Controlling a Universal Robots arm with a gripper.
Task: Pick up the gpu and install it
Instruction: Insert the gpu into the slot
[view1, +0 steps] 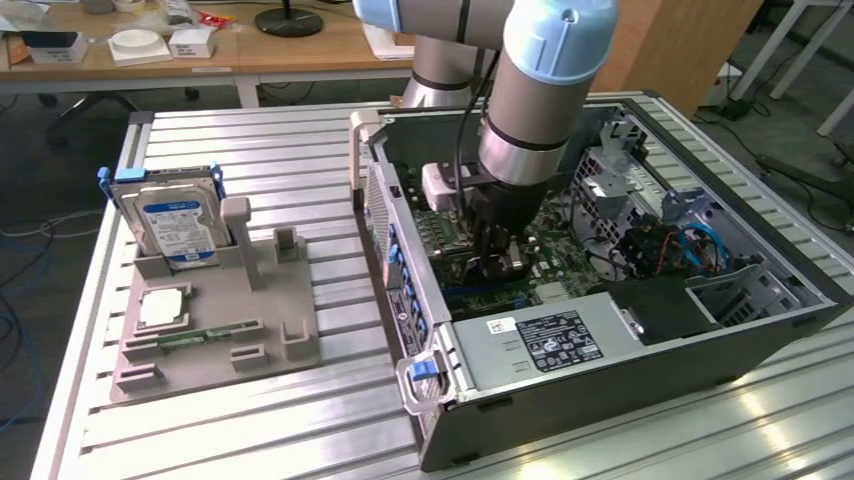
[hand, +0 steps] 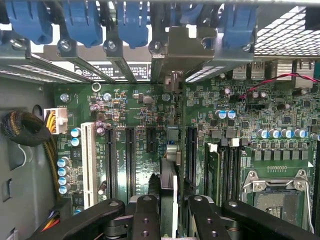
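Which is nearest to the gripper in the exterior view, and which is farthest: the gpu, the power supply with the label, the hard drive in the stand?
1. The gpu, held edge-on between the fingers of the gripper, inside the case.
2. The power supply, in the case's near corner.
3. The hard drive, upright in the grey stand, on the exterior view's left.

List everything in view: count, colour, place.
PC case: 1, black, open, on the exterior view's right.
motherboard: 1, green, inside the case.
gpu: 1, dark, edge-on between the fingers, over the motherboard slots.
clips: several, blue, along the case's slot brackets.
holder: 1, grey, on the exterior view's left.
hard drive: 1, blue-white label, upright in the holder.
memory stick: 1, green, flat on the holder.
gripper: 1, black, shut on the gpu inside the case.
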